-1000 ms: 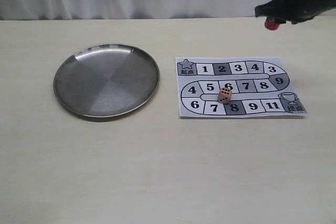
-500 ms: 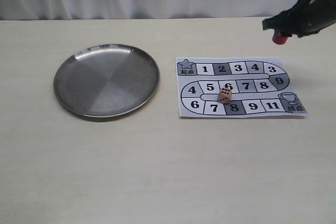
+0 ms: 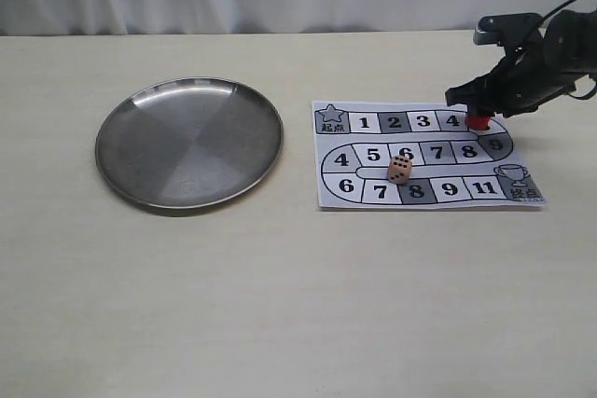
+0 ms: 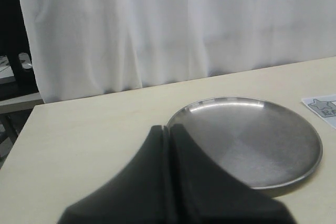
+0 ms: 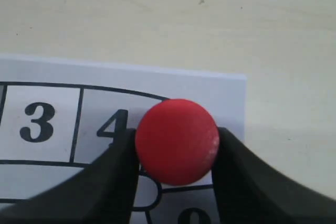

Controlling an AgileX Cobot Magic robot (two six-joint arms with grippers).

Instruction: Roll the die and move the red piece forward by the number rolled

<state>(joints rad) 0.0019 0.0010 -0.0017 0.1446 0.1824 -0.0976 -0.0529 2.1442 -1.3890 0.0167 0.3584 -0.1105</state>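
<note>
Red piece (image 3: 478,123) clamped in right gripper (image 3: 478,116), at game board's (image 3: 394,122) bend beside square 4; die (image 3: 399,170) perched on board between squares 6 and 8; left gripper (image 4: 168,135) pressed closed, near steel plate (image 4: 247,145)

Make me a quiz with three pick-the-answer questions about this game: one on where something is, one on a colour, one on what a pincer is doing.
1. Where is the die?
A on the plate
B on the board
C in a pincer

2. What colour is the piece?
A green
B yellow
C red

3. What is the right pincer doing?
A squeezing the piece
B open, holding nothing
C squeezing the die

Answers:
1 B, the die sits on the numbered squares, away from the plate.
2 C, it shows plain red in both views.
3 A, the pincer grips the piece on both sides, over the board.
</note>
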